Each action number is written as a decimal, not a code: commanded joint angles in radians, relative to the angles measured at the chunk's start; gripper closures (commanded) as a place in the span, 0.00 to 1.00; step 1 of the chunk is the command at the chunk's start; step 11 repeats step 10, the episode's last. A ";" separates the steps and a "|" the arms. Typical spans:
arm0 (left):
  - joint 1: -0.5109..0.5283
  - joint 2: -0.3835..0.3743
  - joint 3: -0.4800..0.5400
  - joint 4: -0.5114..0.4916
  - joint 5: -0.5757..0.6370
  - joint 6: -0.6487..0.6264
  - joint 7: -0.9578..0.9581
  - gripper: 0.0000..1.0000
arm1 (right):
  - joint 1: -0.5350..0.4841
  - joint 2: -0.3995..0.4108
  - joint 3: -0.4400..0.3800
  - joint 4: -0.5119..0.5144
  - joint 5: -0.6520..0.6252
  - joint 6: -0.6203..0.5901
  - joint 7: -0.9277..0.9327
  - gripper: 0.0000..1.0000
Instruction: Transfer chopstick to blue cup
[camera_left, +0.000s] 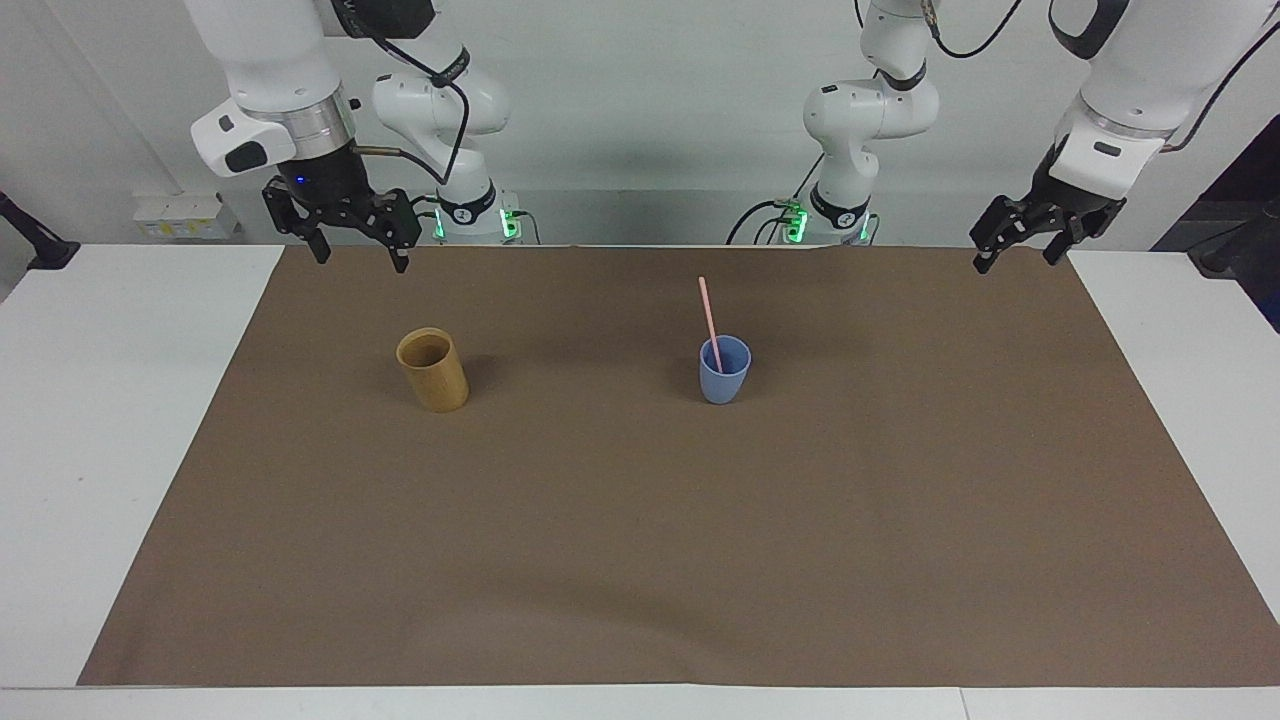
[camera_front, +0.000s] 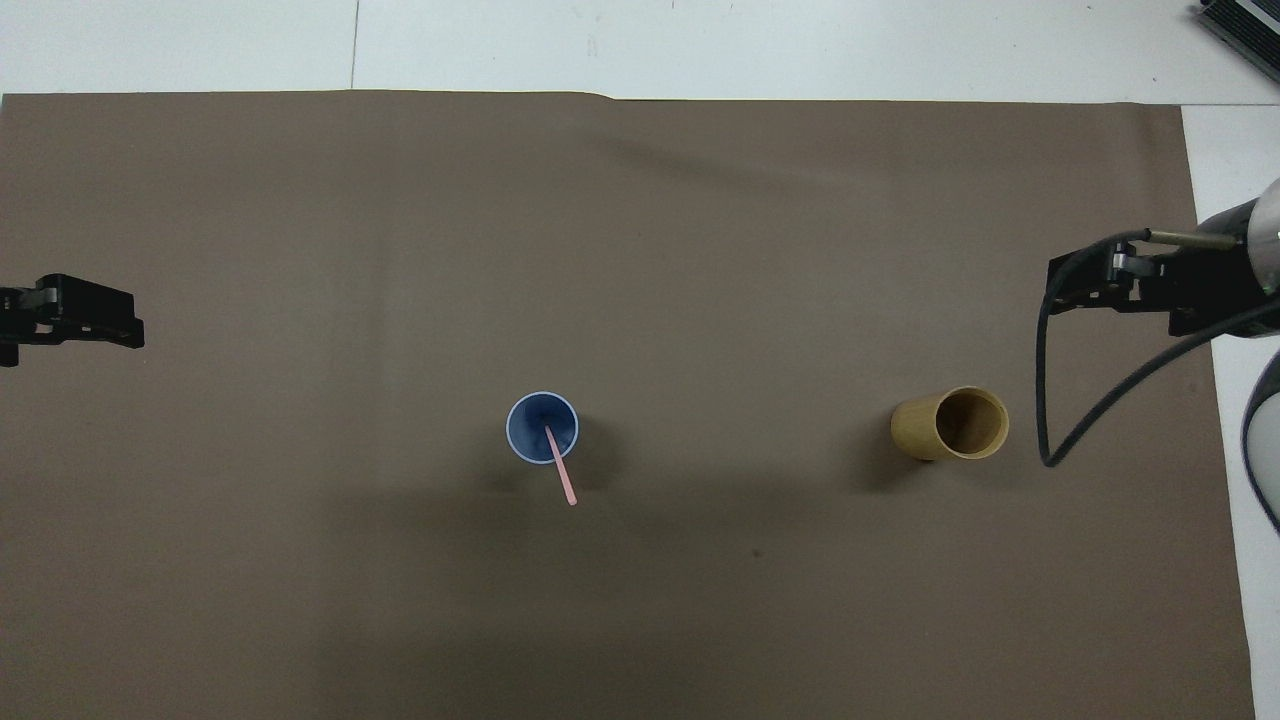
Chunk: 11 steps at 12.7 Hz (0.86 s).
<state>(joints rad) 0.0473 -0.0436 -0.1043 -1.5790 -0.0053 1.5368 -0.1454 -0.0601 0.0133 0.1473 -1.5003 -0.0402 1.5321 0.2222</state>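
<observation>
The blue cup (camera_left: 724, 375) (camera_front: 542, 428) stands upright near the middle of the brown mat. The pale pink chopstick (camera_left: 708, 312) (camera_front: 563, 478) stands in it, its lower end inside the cup and its top leaning over the rim toward the robots. My right gripper (camera_left: 360, 262) (camera_front: 1075, 285) hangs open and holds nothing, up in the air over the mat's edge at the right arm's end. My left gripper (camera_left: 1014, 262) (camera_front: 120, 325) waits open with nothing in it over the mat's edge at the left arm's end.
A taller tan wood-coloured cup (camera_left: 433, 372) (camera_front: 950, 424) stands upright, nothing showing inside it, beside the blue cup toward the right arm's end. A black cable (camera_front: 1045, 400) droops from the right wrist near it. The brown mat (camera_left: 640, 560) covers most of the white table.
</observation>
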 joint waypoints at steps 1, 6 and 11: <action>0.009 -0.016 -0.006 -0.009 -0.001 -0.011 -0.003 0.00 | -0.024 -0.033 0.006 -0.041 0.031 0.014 -0.034 0.00; 0.009 -0.016 -0.005 -0.009 -0.001 -0.017 -0.003 0.00 | -0.023 -0.033 0.006 -0.041 0.031 0.014 -0.034 0.00; 0.006 -0.016 -0.006 -0.009 -0.001 -0.044 -0.003 0.00 | -0.023 -0.033 0.006 -0.041 0.031 0.014 -0.035 0.00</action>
